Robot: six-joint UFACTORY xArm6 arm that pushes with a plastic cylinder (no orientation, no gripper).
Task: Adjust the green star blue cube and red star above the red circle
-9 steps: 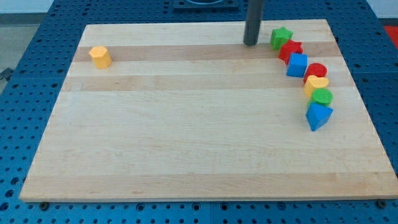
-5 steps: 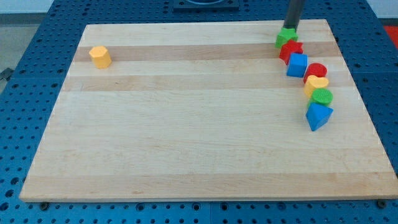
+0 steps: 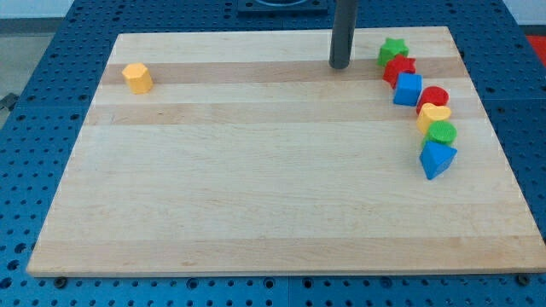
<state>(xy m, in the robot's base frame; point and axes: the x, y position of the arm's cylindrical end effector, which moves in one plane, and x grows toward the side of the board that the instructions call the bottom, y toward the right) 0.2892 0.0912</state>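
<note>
Wooden board (image 3: pixel 256 170), my tip (image 3: pixel 340 66) touching nothing

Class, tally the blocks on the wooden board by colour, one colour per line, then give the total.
Green: 2, green star and green circle
Red: 2, red star and red circle
Blue: 2, blue cube and lower blue block
Yellow: 2, yellow hexagon and yellow block
Total: 8

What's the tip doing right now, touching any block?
My tip: no pincer, holds nothing; on the board, left of the green star, clear gap, touching no block.
</note>
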